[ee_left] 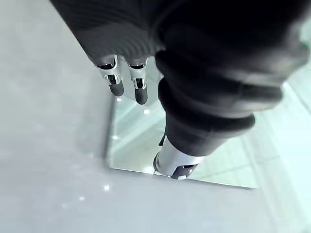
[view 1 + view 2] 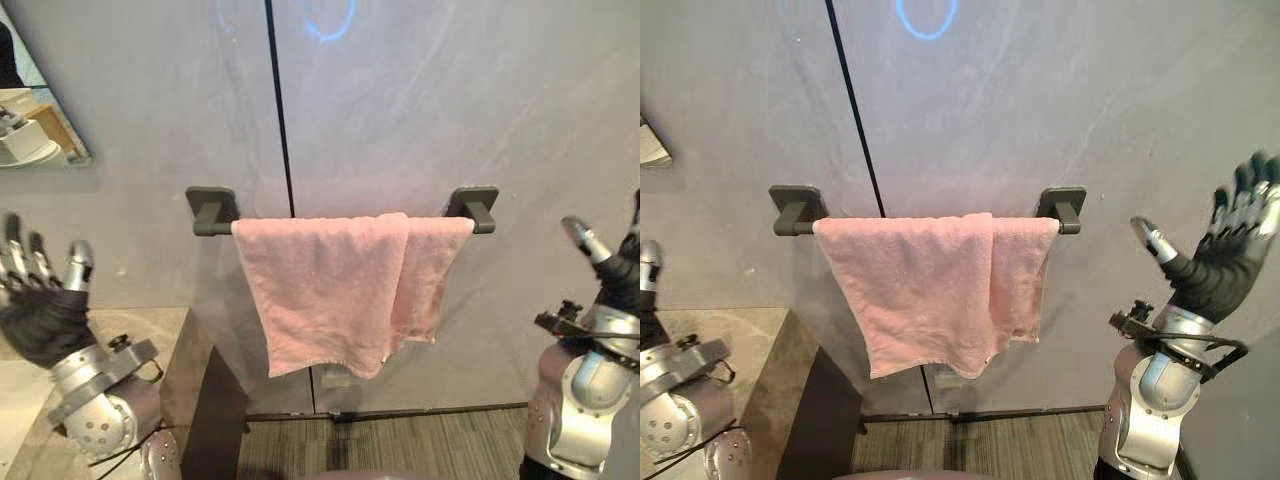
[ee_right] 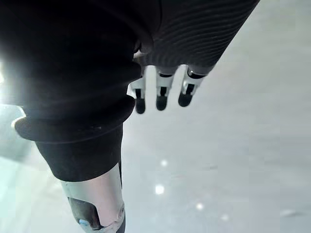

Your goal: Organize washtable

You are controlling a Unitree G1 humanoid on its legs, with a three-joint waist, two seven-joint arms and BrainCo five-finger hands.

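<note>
A pink towel hangs folded over a dark towel bar on the grey wall, its lower edge slanting. My left hand is raised at the left, over the washtable's corner, fingers straight and holding nothing. At the right my right hand is lifted too, open, palm toward the wall with the thumb spread. Both hands are well apart from the towel. In the wrist views the left hand's fingers are over the mirror's edge and the right hand's fingers point at the bare wall.
A stone-topped washtable with a dark side panel stands at the lower left. A mirror's corner shows at the upper left. A vertical dark seam runs down the wall behind the bar. Wood-look floor lies below.
</note>
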